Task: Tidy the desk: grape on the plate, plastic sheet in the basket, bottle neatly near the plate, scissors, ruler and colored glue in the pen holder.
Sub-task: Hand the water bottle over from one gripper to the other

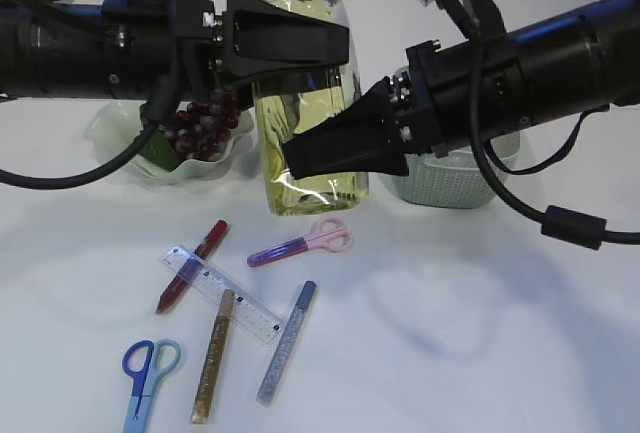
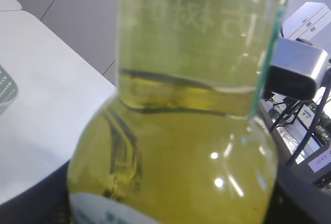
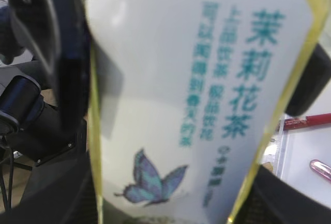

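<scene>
A clear bottle (image 1: 305, 103) of yellow tea is held upright above the table and fills the left wrist view (image 2: 196, 172); its white butterfly label fills the right wrist view (image 3: 196, 79). My left gripper (image 1: 335, 43) is closing on its upper part, my right gripper (image 1: 300, 158) is shut on its lower part. Dark grapes (image 1: 205, 128) lie on the pale green plate (image 1: 215, 165) at the back left. Pink scissors (image 1: 325, 238), blue scissors (image 1: 148, 373), a clear ruler (image 1: 225, 295) and glue sticks, red (image 1: 192, 265), gold (image 1: 213, 353) and silver-blue (image 1: 287, 341), lie in front. The pen holder and plastic sheet are out of view.
A pale green basket (image 1: 445, 183) stands at the back right, partly behind my right arm. The red glue stick (image 3: 305, 121) and the blade end of the pink scissors show at the right edge of the right wrist view.
</scene>
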Motion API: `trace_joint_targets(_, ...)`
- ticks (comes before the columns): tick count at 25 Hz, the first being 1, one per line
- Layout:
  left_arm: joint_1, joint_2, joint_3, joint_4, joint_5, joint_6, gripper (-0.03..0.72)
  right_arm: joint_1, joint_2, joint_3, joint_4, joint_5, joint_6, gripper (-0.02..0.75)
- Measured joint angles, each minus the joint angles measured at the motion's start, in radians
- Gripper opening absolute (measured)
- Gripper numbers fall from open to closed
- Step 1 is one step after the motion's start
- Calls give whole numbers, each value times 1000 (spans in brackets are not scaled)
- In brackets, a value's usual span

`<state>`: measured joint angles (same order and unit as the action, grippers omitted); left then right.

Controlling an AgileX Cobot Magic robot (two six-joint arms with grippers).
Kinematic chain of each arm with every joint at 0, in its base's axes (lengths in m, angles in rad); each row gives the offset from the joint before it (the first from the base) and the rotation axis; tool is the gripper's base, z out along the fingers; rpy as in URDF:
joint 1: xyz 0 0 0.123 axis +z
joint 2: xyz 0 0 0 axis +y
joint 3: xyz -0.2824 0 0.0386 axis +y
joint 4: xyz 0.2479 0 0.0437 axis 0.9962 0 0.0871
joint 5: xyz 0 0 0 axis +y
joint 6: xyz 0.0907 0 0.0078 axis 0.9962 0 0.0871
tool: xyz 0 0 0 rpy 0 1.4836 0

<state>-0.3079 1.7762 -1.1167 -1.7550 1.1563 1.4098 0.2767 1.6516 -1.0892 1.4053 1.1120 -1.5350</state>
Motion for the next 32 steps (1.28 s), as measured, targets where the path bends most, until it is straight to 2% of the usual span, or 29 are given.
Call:
trace_joint_targets(9,5,0,0,0,19,2,484,0,0,0,2,0,0,449)
trace_joint_targets(15,12,0,0,0,29,0,480,0,0,0,8,-2,0,452)
trace_joint_targets(18,12,0,0,0,29,0,475,0,0,0,8,-2,9,484)
trace_joint_targets(24,16,2,0,-2,38,-3,456,2,0,0,8,4,42,599)
trace_joint_targets(32,18,2,0,-2,39,-6,455,2,0,0,8,6,44,596)
